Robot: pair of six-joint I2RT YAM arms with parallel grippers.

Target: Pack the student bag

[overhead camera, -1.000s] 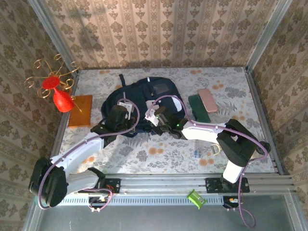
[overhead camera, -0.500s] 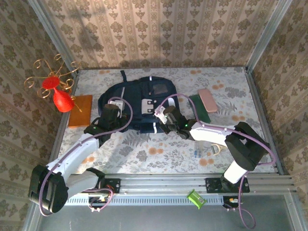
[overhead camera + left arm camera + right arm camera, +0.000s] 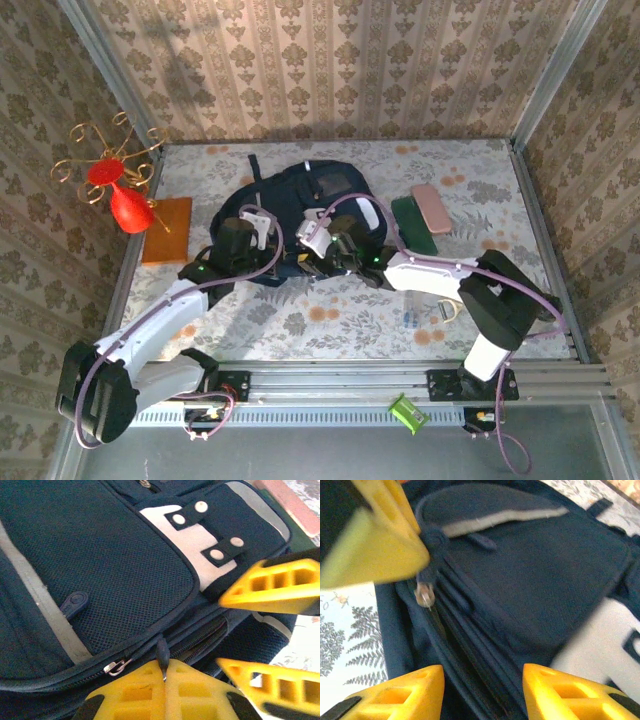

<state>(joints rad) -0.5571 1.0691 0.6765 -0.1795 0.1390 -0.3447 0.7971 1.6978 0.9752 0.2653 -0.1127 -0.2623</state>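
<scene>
Student bag (image 3: 320,190): large dark navy fabric backpack, white-grey patches, lying flat mid-table on floral tabletop (image 3: 330,320), toward back wall. Judge it soft, floppy and light. Fabric will likely bunch and slide when pulled, so take it by zip pull, strap or pocket rim, not flat panel. Your left gripper (image 3: 165,675): jaws clamped together, pinching small dark zip pull (image 3: 162,654) at pocket seam. Your right gripper (image 3: 482,676): jaws parted, straddling zip line, nothing held. Whether it touches fabric, cannot tell.

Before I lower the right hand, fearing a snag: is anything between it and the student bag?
Nothing visible. The open right hand hangs just over the student bag; the left hand, shut on a zip pull, sits beside it.
</scene>
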